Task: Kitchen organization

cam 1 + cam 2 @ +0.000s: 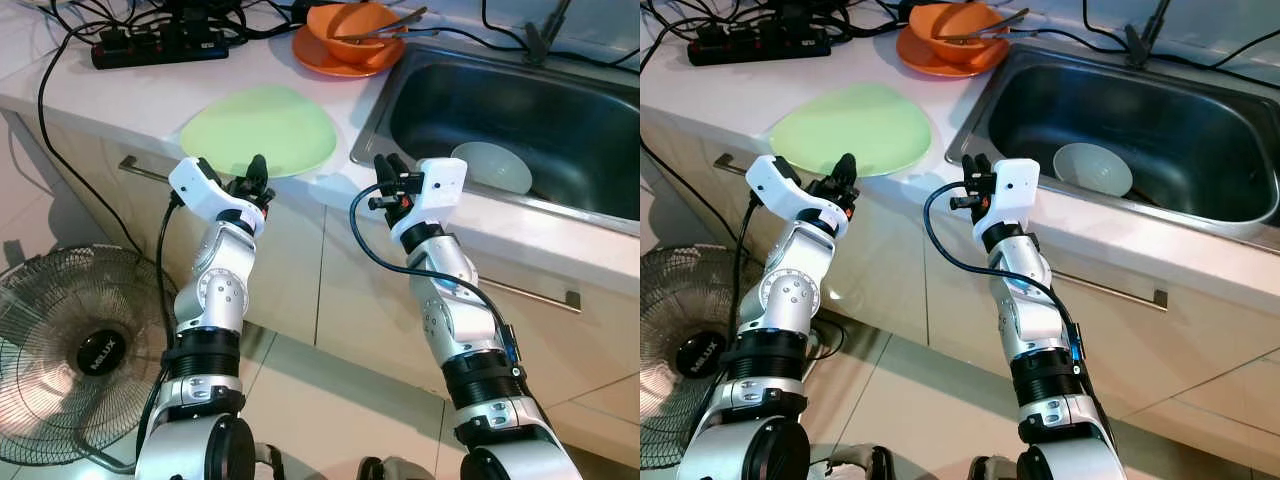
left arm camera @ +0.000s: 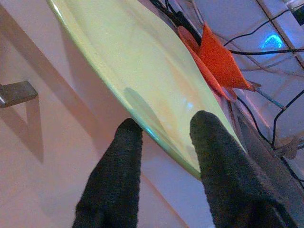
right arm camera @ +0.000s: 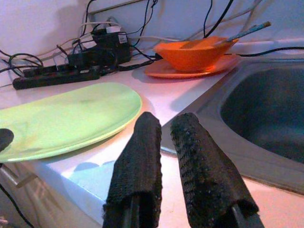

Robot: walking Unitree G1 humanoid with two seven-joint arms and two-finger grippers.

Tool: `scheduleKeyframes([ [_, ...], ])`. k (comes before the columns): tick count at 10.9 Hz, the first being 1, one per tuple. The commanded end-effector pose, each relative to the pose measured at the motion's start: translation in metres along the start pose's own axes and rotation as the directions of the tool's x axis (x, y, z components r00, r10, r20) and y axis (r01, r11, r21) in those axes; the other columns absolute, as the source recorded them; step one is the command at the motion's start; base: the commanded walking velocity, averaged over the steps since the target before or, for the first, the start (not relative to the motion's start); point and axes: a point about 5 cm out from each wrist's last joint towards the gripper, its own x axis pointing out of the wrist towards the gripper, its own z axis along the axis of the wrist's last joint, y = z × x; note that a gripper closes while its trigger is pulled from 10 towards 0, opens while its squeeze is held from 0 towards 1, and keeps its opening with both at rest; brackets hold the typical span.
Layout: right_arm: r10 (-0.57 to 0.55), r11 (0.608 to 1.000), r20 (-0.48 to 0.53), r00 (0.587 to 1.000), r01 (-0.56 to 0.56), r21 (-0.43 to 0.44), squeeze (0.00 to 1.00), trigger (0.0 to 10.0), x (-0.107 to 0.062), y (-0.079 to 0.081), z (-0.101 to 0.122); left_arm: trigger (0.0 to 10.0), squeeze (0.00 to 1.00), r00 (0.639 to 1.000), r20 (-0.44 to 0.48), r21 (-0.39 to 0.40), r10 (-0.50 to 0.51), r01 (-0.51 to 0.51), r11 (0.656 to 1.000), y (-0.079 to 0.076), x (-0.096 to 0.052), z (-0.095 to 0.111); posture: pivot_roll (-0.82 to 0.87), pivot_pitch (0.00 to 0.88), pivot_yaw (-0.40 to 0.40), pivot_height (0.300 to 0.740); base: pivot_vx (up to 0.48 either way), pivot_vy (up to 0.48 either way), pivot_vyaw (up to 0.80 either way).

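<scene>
Left hand [image 1: 255,172] at green plate [image 1: 262,128], its near rim overhanging the counter [image 1: 120,95].

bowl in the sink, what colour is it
The bowl in the sink is pale green-white, clearest in the left eye view.

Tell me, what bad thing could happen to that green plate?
The green plate juts over the counter edge, and the left end effector is open right at its rim, so a nudge might tip it to the floor. The power strip and cables lie close behind; pushing the plate back could snag them.
</scene>
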Motion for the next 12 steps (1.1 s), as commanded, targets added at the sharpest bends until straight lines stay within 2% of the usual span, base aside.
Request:
scheduleKeyframes([
  [1,0.000,1.000,0.009,1.000,0.000,-0.004,0.00,10.0,0.001,0.000,0.002,0.0,0.00,1.000,-0.012,0.013,0.008,-0.008,1.000,-0.001,0.001,-0.003,0.12,0.107,0.000,0.740,0.000,0.000,0.00],
  [9,-0.009,1.000,0.003,1.000,0.009,-0.004,0.00,10.0,0.000,-0.001,0.000,0.0,0.00,1.000,0.014,-0.016,-0.010,0.010,1.000,-0.004,0.000,-0.001,0.11,0.107,0.002,0.740,0.000,0.000,0.00],
  [10,-0.013,1.000,0.002,1.000,0.013,-0.004,0.00,10.0,0.000,-0.001,0.000,0.0,0.00,0.999,0.022,-0.030,-0.027,0.027,0.999,-0.007,0.000,-0.001,0.11,0.106,0.003,0.740,0.000,0.000,0.00],
  [12,-0.020,1.000,0.004,1.000,0.020,-0.004,0.00,10.0,0.000,-0.003,0.001,0.0,0.00,0.981,0.122,-0.136,-0.154,0.170,0.976,-0.027,-0.007,0.013,0.12,0.106,0.001,0.740,0.000,0.000,0.00],
])
